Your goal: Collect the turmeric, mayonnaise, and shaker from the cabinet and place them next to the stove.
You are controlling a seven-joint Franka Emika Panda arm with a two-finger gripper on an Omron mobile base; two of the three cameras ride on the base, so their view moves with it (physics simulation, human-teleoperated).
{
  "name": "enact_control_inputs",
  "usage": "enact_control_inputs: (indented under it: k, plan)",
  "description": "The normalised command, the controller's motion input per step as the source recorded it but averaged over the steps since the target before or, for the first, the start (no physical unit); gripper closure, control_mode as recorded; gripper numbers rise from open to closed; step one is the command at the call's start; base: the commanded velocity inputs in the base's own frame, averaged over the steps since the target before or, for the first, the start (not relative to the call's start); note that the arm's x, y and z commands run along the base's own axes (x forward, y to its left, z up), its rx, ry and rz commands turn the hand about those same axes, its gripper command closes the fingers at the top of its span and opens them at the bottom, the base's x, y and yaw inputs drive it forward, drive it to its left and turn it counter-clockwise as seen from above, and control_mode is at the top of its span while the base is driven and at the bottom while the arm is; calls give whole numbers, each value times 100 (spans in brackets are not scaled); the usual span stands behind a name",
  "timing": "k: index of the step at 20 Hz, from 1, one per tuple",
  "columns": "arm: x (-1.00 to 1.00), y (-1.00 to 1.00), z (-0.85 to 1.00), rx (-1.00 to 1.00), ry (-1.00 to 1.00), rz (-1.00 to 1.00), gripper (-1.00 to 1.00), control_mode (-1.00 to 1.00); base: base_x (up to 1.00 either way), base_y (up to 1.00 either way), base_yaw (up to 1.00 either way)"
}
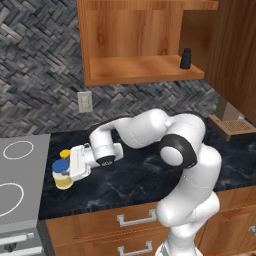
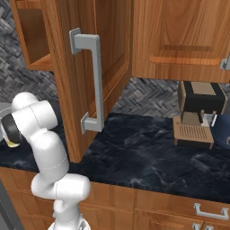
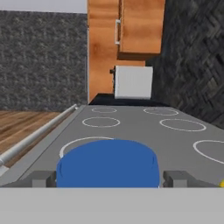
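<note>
A rendered kitchen. In the left base view, the open cabinet [image 1: 140, 40] of reddish-brown wood fills the upper middle of the frame. On its one shelf board stands a single item: the small near-black shaker [image 1: 186, 58], upright at the right end of the shelf. The rest of the board is bare wood.

Below, a black marbled countertop [image 1: 145, 175] runs across the middle of the frame, with the grey stove [image 1: 20, 170] and its white ring outlines at the left edge. The white arm bends down and leftward from the lower right, and its gripper [image 1: 64, 172] sits at centre left, just right of the stove. The claw is pinching the mayonnaise [image 1: 62, 175], a cream jar with a blue lid, low over the countertop. The turmeric [image 1: 65, 154], showing its yellow lid, stands just behind the mayonnaise, close beside it.

In the hand view, the blue lid of the mayonnaise fills the bottom centre, with one dark fingertip [image 3: 43, 178] pressed at each side, and the stove stretches beyond.

In the right base view, a coffee machine [image 2: 200, 114] sits at the right.
</note>
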Motion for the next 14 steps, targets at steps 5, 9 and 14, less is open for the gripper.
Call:
enact_control_inputs:
  k: [5,9,14]
  plan:
    - [-3,-12,-2,2,-6,1,-100,-100,0,0,0]
    - [0,-24,2,3,-2,3,-100,-100,0,0,0]
    - [0,-25,12,3,-1,3,-100,-100,0,0,0]
